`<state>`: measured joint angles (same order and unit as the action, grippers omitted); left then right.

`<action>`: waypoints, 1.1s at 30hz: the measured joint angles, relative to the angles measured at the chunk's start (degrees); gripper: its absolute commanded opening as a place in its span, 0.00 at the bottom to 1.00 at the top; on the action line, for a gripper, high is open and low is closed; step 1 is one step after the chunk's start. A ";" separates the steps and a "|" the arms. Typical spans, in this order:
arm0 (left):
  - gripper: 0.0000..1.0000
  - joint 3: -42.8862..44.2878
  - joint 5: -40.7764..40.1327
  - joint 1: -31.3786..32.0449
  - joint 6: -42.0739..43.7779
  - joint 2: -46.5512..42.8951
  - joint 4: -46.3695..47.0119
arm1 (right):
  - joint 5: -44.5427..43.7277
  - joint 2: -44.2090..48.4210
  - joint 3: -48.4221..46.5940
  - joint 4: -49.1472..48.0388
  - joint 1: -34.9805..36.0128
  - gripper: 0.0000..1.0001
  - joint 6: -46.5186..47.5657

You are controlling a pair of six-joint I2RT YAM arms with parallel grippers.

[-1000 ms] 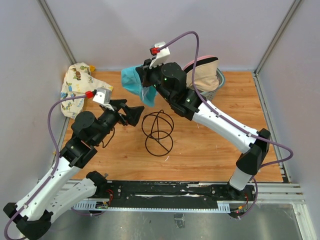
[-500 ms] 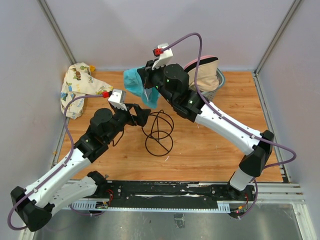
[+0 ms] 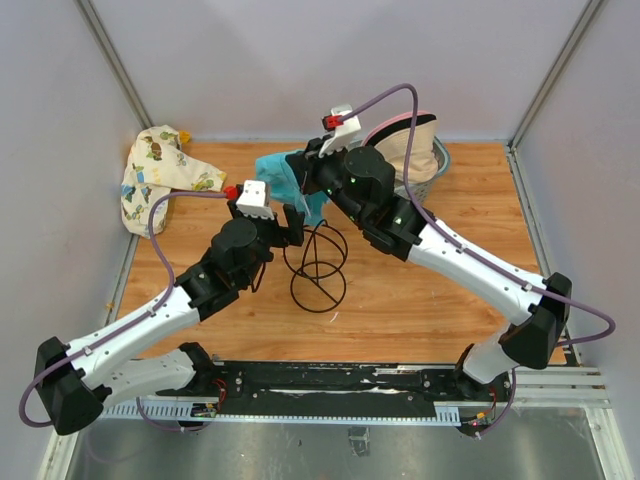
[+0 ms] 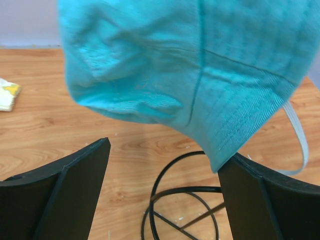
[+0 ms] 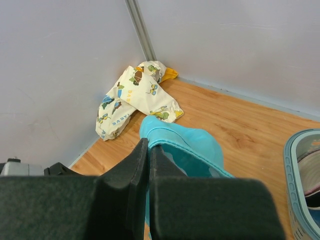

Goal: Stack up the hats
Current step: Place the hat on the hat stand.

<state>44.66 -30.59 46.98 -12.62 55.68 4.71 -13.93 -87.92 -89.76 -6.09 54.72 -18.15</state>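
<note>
Top external: teal hat [image 3: 280, 178] hangs at upper centre, clamped between the closed fingers of the right gripper [image 3: 305, 185]; long axis runs upper left to lower right. Left wrist: the hat droops toward frame bottom above a wire stand [image 4: 175, 200]. Left gripper [image 4: 164, 150] fingers spread wide, one at each side below it. Wooden table [image 3: 420, 290], grey walls [image 3: 300, 60]. Printed hat [image 3: 160, 175] upper left; basket [image 3: 430, 175] upper right.

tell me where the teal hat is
Top view: the teal hat hangs back of centre, pinched by the right gripper, just behind the wire stand.
</note>
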 measured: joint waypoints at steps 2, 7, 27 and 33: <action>0.84 0.00 -2.21 0.13 0.39 -0.15 0.35 | 0.09 1.05 1.20 -0.28 0.00 0.00 -0.02; 0.73 -0.42 -5.44 0.20 1.44 -1.51 1.44 | 0.74 3.04 3.08 -1.22 0.00 0.00 -0.24; 0.10 -0.68 -9.88 0.48 7.32 -7.78 3.10 | 2.43 11.72 12.24 -0.94 0.00 0.00 1.70; 0.09 -0.87 -10.10 0.79 7.72 -9.29 2.95 | 3.91 12.55 13.11 -0.96 0.02 0.00 4.63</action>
<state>43.79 -40.69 47.77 -4.91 46.39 7.66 -10.02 -75.37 -76.64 -7.05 54.74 -13.52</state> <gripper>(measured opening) 0.095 0.019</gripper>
